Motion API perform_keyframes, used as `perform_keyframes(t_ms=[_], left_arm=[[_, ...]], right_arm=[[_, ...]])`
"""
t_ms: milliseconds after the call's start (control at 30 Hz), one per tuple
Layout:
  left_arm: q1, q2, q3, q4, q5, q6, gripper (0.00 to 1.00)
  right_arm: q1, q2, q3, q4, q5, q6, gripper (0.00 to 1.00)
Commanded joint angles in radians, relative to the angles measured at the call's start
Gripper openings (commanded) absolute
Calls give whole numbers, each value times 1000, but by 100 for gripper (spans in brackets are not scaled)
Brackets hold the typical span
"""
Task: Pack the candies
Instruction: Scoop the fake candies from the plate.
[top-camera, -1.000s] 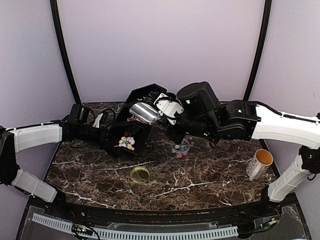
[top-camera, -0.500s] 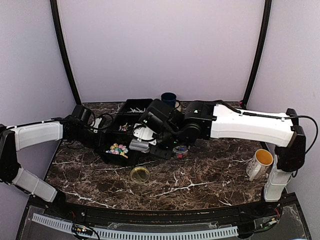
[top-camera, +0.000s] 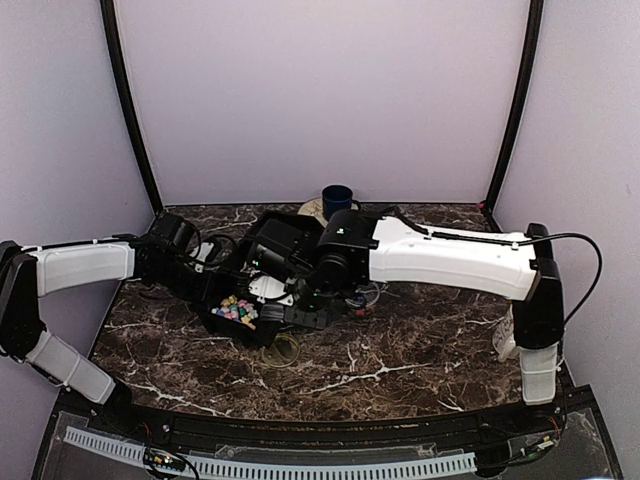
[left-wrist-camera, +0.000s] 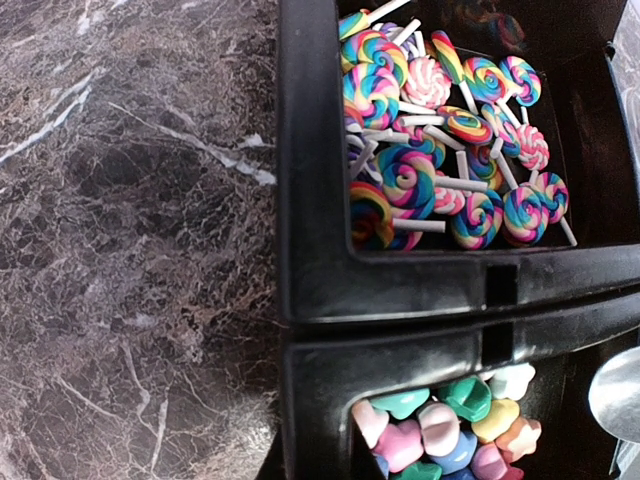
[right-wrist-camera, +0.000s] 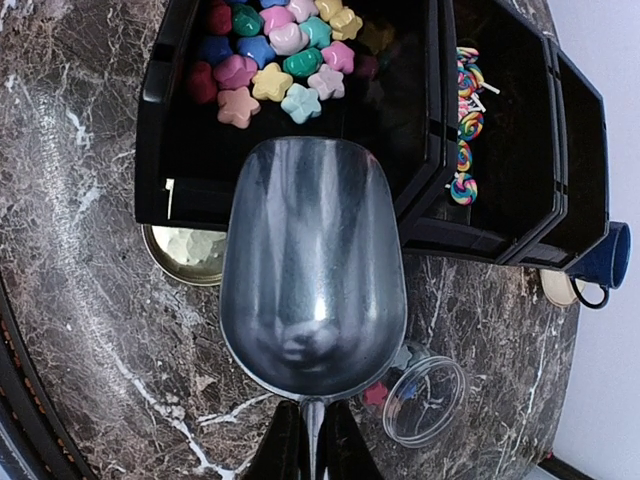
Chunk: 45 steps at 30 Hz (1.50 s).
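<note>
- Where the tray (right-wrist-camera: 152, 130) rests, three black plastic compartments show. One holds over a dozen pastel stars (right-wrist-camera: 272, 82), and the next holds a heap of swirled lollipops (left-wrist-camera: 405, 180) on thin white sticks.
- One shiny metal scoop (right-wrist-camera: 312, 260), one clear round jar (right-wrist-camera: 425, 400), one gold lid (right-wrist-camera: 185, 250) half under the tray and one blue mug (right-wrist-camera: 605, 255) — veined dark marble beneath.
- Right gripper (right-wrist-camera: 310, 450) pinches the scoop's handle; the stars lie just beyond the bowl's lip.
- Left gripper (top-camera: 205, 288), fingers closed on the tray wall, sits at the tray's left edge — lollipops near it.
</note>
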Motion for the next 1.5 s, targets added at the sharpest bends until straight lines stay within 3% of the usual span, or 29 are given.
perform_keyframes(t_ms=[0,300,800,967,1133,1467], left_arm=[[-20,-36,85,116,16,23,0],[-35,-30,89,110,7,24,0],[-39,-23,89,120,31,14,0],[-39,-29,85,135,56,11,0],[-38,-31,79,145,70,5,0],[-16,-39,75,147,59,-6,0]], right_arm=[[14,69,80,-43,0,-1,0],[13,184,167,-66,6,-15,0],[17,387,343,-20,-137,-99,0],[11,355,189,170,-189,-110,0],[-23,307,17,393,-254,-17,0],[-71,112,-378,858,-201,73,0]])
